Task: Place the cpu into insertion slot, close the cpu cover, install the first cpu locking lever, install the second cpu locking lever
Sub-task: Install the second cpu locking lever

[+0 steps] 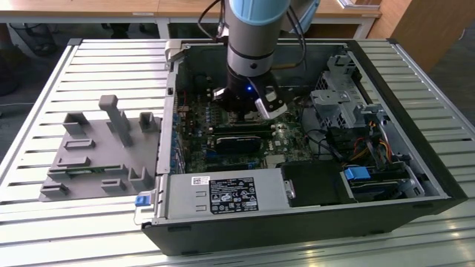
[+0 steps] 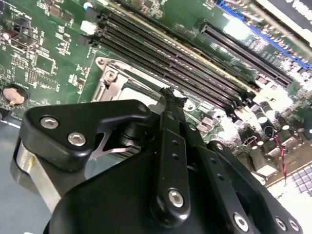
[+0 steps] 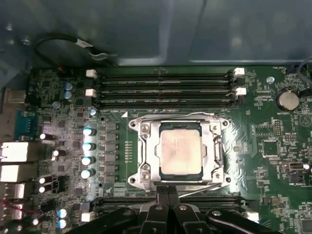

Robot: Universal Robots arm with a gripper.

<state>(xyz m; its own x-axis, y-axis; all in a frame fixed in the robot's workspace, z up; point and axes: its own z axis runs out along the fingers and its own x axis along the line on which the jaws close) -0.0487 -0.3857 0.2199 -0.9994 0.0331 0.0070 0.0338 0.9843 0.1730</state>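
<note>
- we see the black two-finger gripper with fingers pressed together, tips meeting, nothing pinched between them; same in the second wrist view.
- the small square cpu with a silver-grey metal face sits flat in the square dark insertion slot with a metal rim on the green motherboard.
- the thin silver metal cpu cover frame lies down around the cpu, chip showing through its window.
- fingertips sit just at the socket's edge nearest the gripper, beside a thin metal lever rod along that edge; contact we cannot tell.
- long black memory slots run close along the far socket edge, more black slots just by the near edge, tight room both sides.
- in the exterior view the grey-blue arm drops into the open black computer case, drive cage near on the exterior view's right.
</note>
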